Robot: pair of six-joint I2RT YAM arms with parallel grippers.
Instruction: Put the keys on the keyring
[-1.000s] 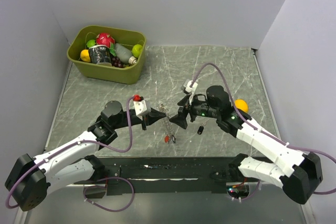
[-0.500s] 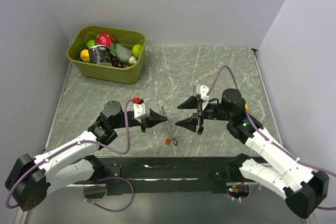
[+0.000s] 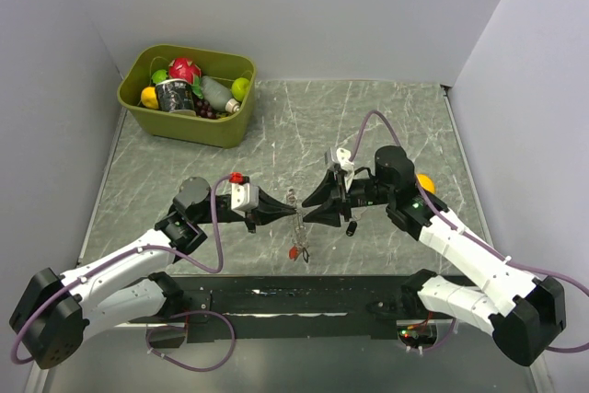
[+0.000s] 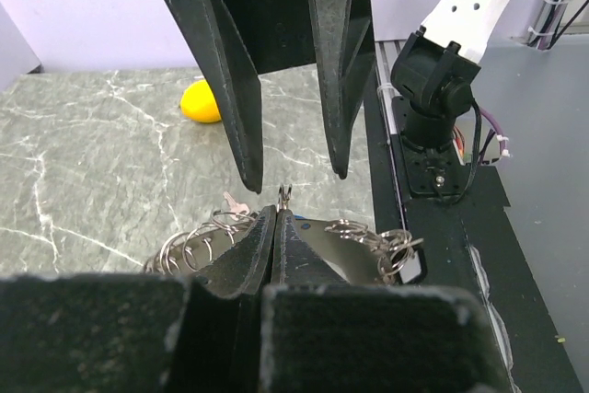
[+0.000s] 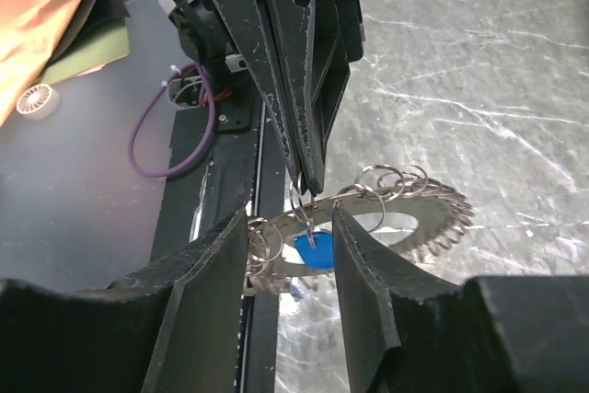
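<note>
My left gripper (image 3: 291,200) is shut on a small split ring (image 4: 284,194) of the keyring (image 3: 296,224), a flat metal loop with several small rings that hangs below it. In the right wrist view a blue key (image 5: 314,251) hangs from that ring. My right gripper (image 5: 289,213) faces the left one, its jaws open on either side of the ring and the blue key, touching neither. A red key (image 3: 293,251) dangles at the keyring's lower end. A black key (image 3: 351,226) lies on the table under the right wrist. A pinkish key (image 4: 234,202) lies beyond the rings.
A green bin (image 3: 187,126) of fruit and a can stands at the back left. A yellow-orange ball (image 3: 424,181) rests beside the right arm. A black strip (image 3: 294,299) runs along the near table edge between the arm bases.
The right gripper swung away, then came back to the left gripper's tip, and its jaws narrowed about the ring. The left gripper shifted slightly, still shut.
</note>
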